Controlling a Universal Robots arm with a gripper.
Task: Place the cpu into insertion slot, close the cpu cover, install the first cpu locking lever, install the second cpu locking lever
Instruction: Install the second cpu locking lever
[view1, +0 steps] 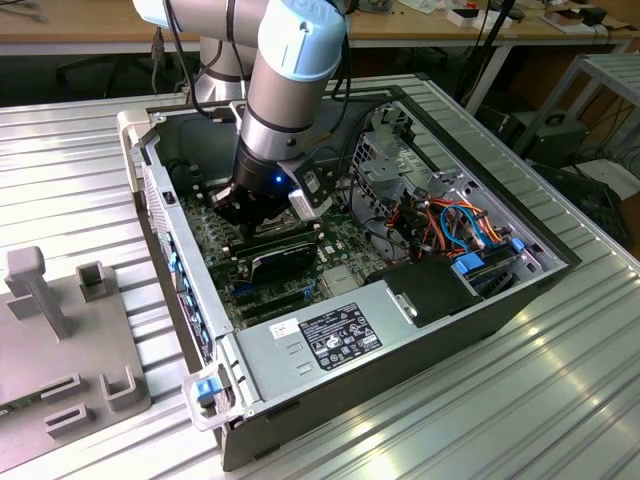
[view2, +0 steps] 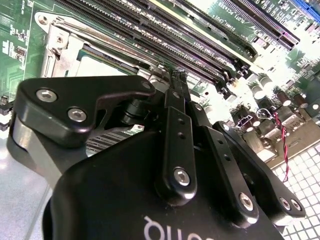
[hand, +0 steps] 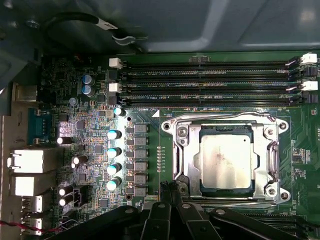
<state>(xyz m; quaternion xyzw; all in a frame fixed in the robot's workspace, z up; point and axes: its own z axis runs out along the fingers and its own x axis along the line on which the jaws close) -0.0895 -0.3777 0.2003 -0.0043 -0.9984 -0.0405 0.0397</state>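
The cpu (hand: 225, 160), a silver-grey square chip, lies flat in the insertion slot (hand: 225, 193), whose dark frame shows around its edge. The silvery cpu cover (hand: 220, 121) lies down over it, framing the chip in its window. A thin lever rod (hand: 274, 155) runs along one side of the cover. My gripper (hand: 168, 189) is shut with nothing visible between its fingertips, just off the corner of the socket near the cover's edge. The second wrist view has the black fingers (view2: 176, 85) pressed together beside the socket (view2: 100, 65). In the exterior view my gripper (view1: 248, 215) reaches down into the open computer case.
Long black memory slots (hand: 210, 82) run beside the socket. A row of capacitors (hand: 114, 150) stands near it. The case walls (view1: 190, 290), a power supply (view1: 335, 335) and cable bundles (view1: 455, 225) hem the arm in. A grey fixture (view1: 60, 330) sits at the exterior view's left.
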